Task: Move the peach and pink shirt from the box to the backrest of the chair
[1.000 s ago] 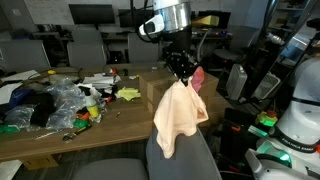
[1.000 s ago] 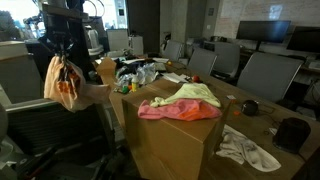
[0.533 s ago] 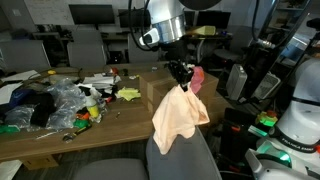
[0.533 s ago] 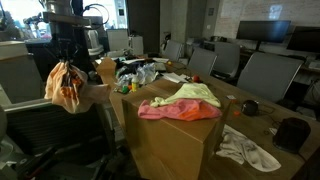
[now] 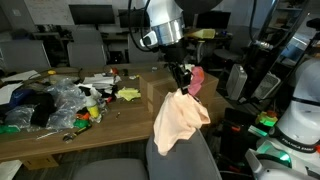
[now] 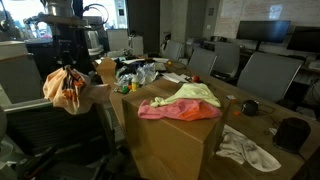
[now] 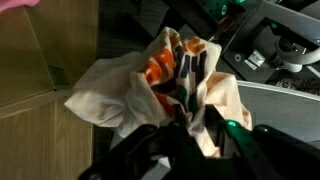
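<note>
Claw [image 5: 182, 78] is opening to let go of the peach and pink shirt [image 5: 180, 120], held by a bunched-up top fold. In the wrist view the dark fingers [image 7: 193, 122] are around a wad of peach fabric with orange patches; jaws are parting, with cloth between them.

In an exterior view the shirt hangs straight down from the claw at centre frame. A separate pink cloth shows just right of the fingers and the peach body spreads out below. Its lower edge overlaps the top of the grey chair backrest [image 5: 195, 162] at bottom centre. Cannot tell whether the fabric is resting on it or just hanging in front.

In the other exterior view the claw [image 6: 68, 70] and shirt sit at far left, above the dark chair backrest [image 6: 40, 125], well apart from the box.

The cardboard box [image 6: 175, 140] is at centre of that view. A pile of yellow-green and pink clothes [image 6: 190, 98] remains on top of it.

A white cloth [image 6: 245, 148] lies crumpled on the counter [image 5: 125, 115], just right of the box.

Clear plastic bags and assorted clutter [image 5: 55, 100] cover the counter at left of frame. Office chairs and monitors are in the background.
</note>
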Robot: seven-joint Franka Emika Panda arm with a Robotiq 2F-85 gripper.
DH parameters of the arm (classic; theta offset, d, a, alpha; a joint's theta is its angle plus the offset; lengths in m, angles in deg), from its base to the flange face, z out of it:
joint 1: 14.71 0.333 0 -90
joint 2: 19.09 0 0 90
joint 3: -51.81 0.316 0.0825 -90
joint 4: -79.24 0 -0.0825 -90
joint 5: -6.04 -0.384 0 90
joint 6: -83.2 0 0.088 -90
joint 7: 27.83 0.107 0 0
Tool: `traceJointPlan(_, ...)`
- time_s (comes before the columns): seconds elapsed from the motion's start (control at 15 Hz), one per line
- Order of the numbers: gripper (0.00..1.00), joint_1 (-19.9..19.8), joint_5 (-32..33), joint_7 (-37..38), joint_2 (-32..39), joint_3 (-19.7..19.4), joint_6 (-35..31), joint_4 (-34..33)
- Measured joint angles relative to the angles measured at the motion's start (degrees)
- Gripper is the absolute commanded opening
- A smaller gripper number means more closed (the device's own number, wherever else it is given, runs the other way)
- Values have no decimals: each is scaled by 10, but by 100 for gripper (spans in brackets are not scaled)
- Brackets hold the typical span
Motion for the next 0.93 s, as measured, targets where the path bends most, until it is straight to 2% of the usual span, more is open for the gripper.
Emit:
traceJointPlan(0.33,100,0,0,24,0,0,-7,0)
traceJointPlan(0.73,100,-4,7,45,0,0,-18,-2)
traceJointPlan(0.93,100,-19,67,78,-1,-5,-65,-11)
